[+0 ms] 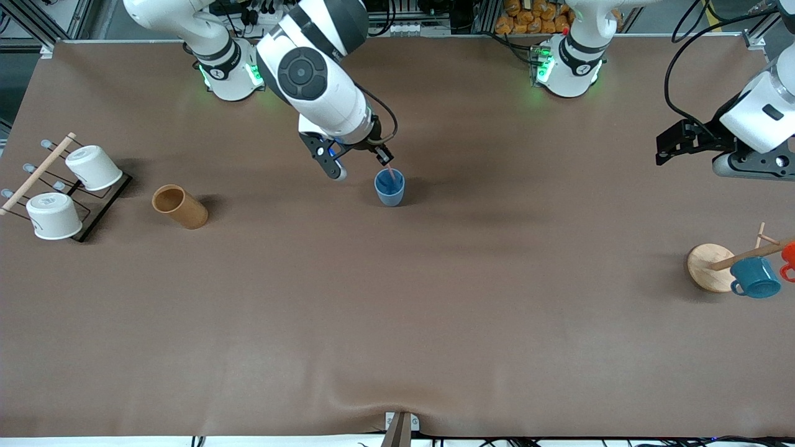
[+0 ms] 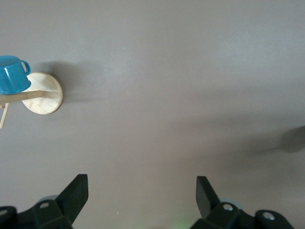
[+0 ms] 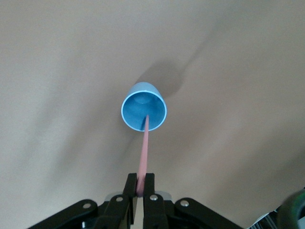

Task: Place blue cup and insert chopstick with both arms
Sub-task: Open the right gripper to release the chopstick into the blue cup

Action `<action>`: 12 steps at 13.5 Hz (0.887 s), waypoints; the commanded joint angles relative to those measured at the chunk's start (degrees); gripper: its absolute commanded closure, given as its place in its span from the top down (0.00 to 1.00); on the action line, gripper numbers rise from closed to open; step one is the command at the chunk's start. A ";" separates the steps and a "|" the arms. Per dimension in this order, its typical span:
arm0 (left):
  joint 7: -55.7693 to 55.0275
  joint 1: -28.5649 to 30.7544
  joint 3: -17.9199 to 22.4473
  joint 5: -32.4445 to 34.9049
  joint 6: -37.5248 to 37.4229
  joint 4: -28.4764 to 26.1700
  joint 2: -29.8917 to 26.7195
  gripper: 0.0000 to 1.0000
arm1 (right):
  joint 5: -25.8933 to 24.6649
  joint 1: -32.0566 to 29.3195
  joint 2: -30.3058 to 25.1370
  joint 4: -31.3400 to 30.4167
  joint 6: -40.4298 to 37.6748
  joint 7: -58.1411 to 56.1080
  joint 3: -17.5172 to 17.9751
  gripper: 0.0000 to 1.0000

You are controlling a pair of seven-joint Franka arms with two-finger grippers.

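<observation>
- The blue cup (image 1: 389, 187) stands upright mid-surface (image 1: 397, 310).
- The right gripper (image 1: 384, 160), at the cup's 12 o'clock, pinches the chopstick (image 3: 143, 155), whose tip dips inside.
- The left gripper (image 2: 142, 191) waits, fingers (image 2: 76, 191) spread, above the surface near the teal mug (image 1: 754, 277).

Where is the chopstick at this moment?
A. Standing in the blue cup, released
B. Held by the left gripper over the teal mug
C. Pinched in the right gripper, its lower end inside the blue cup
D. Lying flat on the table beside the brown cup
C: the right gripper pinches the chopstick, whose tip dips into the upright blue cup; the left gripper is open and holds nothing.
</observation>
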 commanded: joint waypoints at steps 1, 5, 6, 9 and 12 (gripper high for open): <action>0.21 0.20 -0.25 1.04 0.37 -0.69 -0.91 1.00 | -0.86 0.53 -0.24 -0.55 0.40 1.04 -0.53 0.90; 0.21 0.20 -0.25 1.04 0.37 -0.69 -0.82 1.00 | -0.86 0.70 0.03 -0.55 0.49 1.13 -0.53 1.00; 0.21 0.20 -0.25 1.04 0.37 -0.69 -0.91 1.00 | -0.86 0.70 0.03 -0.55 0.49 1.13 -0.53 1.00; 0.21 0.20 -0.34 1.04 0.37 -0.69 -0.82 1.00 | -0.86 0.18 -0.06 -0.03 0.05 1.21 -0.62 1.00; 0.21 0.20 -0.34 1.04 0.37 -0.69 -0.91 1.00 | -0.86 -0.17 -0.33 1.28 -0.48 1.04 -1.06 1.00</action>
